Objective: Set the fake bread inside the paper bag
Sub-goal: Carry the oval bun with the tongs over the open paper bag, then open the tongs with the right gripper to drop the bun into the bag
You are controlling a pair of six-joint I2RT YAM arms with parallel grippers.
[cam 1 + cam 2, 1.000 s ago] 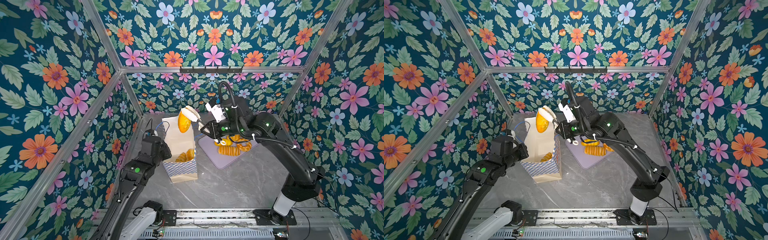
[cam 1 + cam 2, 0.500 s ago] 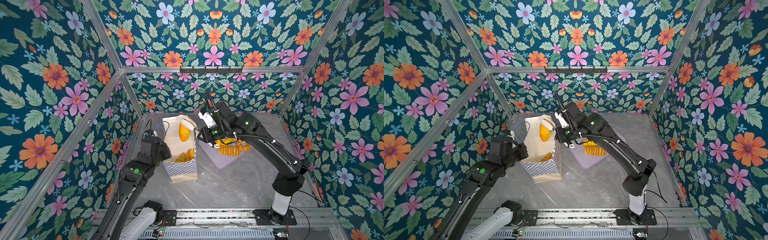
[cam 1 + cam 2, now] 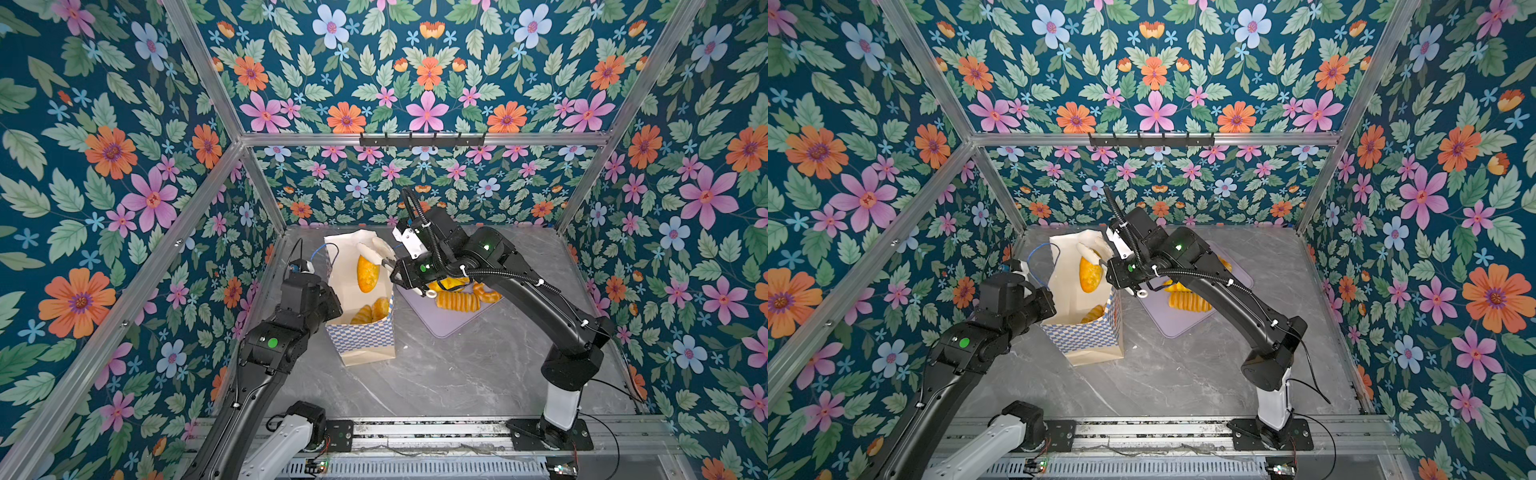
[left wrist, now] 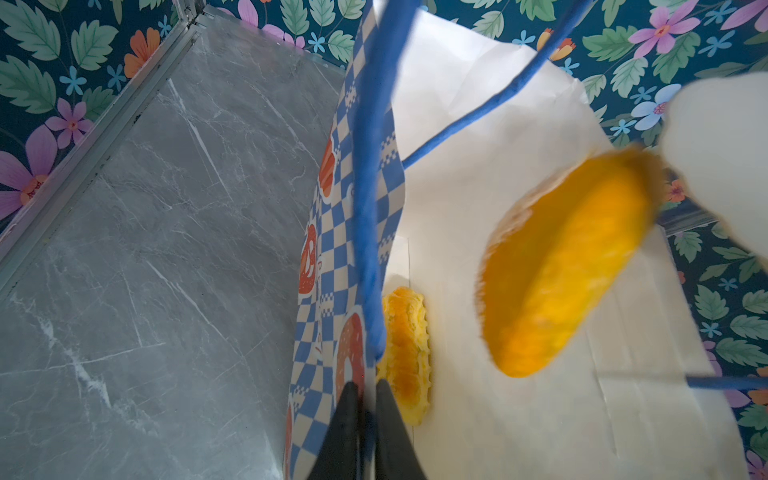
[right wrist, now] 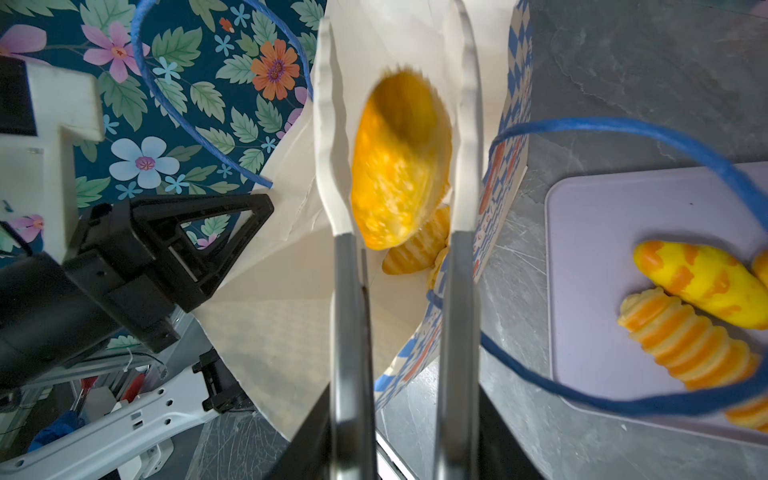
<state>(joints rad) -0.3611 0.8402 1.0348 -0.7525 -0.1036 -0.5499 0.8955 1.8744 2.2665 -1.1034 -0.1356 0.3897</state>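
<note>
Clearly visible inside the open mouth of the paper bag (image 3: 365, 336): one golden loaf (image 3: 368, 273) of fake bread, against the cream inner wall and motion-blurred in both wrist views. Deeper down, on the bag's floor, lying together, a few ribbed rolls (image 3: 372, 309).

Just above the loaf's upper end, poised over the bag's mouth, the right gripper (image 5: 394, 37): white fingers (image 3: 386, 249) parted wider than the loaf, with no pinch on it to be made out. Behind that, right arm folded at the elbow, forearm sloping down toward the bag from the tray side, wrist turned so as to point the fingers into the opening.

At the bag's rim on the side away from the tray, the left gripper (image 4: 367, 384): black fingers closed tight on the checkered wall, just beside one blue cord handle (image 4: 370, 166). Left arm rising from the front rail, elbow bent, forearm angled up to the bag.

Beside the bag, on the right arm's side, a lavender tray (image 3: 453, 328) carrying more striped bread (image 3: 457, 300), flat on the grey marble table (image 3: 457, 374).
</note>
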